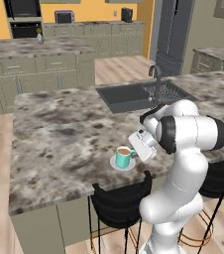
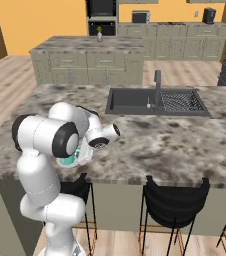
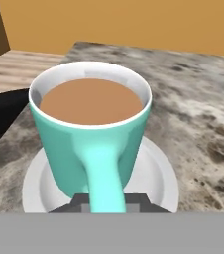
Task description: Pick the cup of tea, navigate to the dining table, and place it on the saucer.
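Hand view, cup of tea (image 3: 91, 131) upright on saucer (image 3: 156, 181), pincer (image 3: 104, 202) closed on its handle.

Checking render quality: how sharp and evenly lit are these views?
Hand view: cup of tea and saucer crisp, soft shading, no glare. Left base view: dining table evenly lit, slightly soft. Right base view: the arm hides most of the cup.

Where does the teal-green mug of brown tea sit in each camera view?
Left base view: teal-green mug lower centre, on the small white saucer, beside the hand.
Right base view: a teal sliver at left, behind the arm.
Hand view: mug centre, handle toward camera.
Shared landmark: dark inset sink.
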Controlling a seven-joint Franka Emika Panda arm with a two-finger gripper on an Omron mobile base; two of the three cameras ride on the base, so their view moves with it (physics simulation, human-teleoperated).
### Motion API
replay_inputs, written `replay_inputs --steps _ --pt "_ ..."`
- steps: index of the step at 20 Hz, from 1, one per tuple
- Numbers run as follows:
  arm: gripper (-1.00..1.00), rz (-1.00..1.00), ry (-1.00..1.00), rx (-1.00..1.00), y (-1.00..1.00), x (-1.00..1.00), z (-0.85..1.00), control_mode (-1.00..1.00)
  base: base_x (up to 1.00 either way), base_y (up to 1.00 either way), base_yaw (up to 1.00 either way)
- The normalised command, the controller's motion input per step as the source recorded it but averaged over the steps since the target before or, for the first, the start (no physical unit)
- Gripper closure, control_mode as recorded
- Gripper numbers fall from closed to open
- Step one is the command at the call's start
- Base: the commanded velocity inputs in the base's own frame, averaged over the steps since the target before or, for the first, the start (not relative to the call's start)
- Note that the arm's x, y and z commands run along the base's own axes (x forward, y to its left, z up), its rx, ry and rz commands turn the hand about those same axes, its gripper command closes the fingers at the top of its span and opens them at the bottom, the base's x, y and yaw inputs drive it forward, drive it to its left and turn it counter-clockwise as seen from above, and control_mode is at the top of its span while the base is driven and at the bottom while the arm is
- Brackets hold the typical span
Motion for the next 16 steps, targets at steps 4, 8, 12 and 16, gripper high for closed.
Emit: replay_inputs --steps 4,8,12,16 --pt "-1.00 0.00 0.00 0.00 0.00 0.00 0.00 -1.00 0.00 0.00 0.00" --pt "-1.00 0.00 0.00 0.00 0.00 0.00 0.00 -1.00 0.00 0.00 0.00" --pt "-1.00 0.00 0.00 0.00 0.00 0.00 0.00 -1.00 0.00 0.00 0.00" --pt "-1.00 0.01 0.00 0.00 0.00 0.00 0.09 -1.00 0.00 0.00 0.00"
